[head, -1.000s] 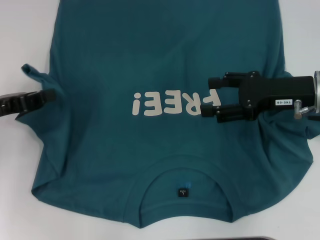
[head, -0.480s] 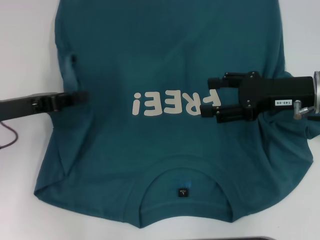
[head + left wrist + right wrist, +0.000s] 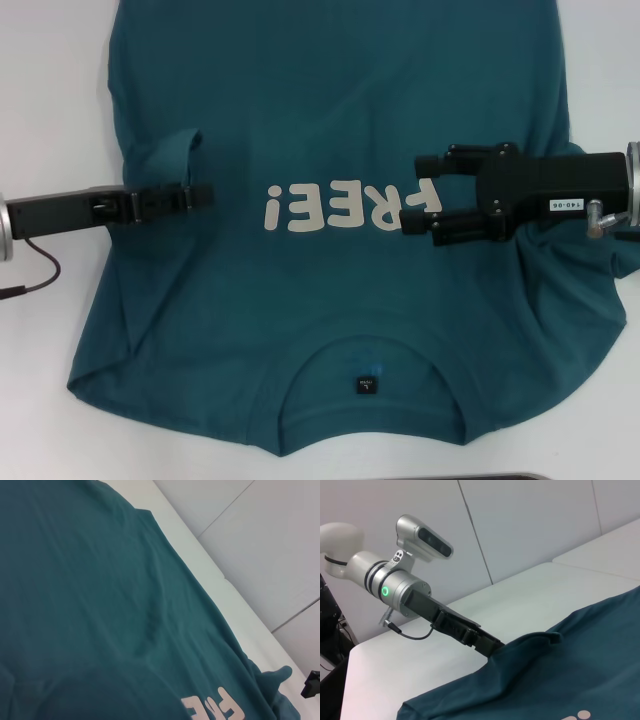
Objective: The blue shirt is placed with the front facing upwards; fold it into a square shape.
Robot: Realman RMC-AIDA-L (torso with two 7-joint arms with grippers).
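Note:
The blue shirt (image 3: 330, 100) lies spread on the white table, its pale "FREE!" lettering (image 3: 330, 207) across the middle and the collar label (image 3: 365, 384) near me. My left gripper (image 3: 205, 193) reaches in from the left and is shut on the shirt's left sleeve (image 3: 188, 150), which stands up as a fold over the chest. In the right wrist view the left arm (image 3: 410, 592) ends in that raised fabric (image 3: 547, 639). My right gripper (image 3: 412, 195) hovers open over the letter F, its arm lying across the bunched right side of the shirt.
White table (image 3: 50, 80) shows on both sides of the shirt. A thin cable (image 3: 35, 275) loops off the left arm. A dark strip (image 3: 500, 477) runs along the near edge. The shirt's far edge (image 3: 150, 515) is out of the head view.
My left gripper has travelled right, from the table's left side onto the shirt, pulling the left sleeve inward over the chest. The right gripper has stayed still.

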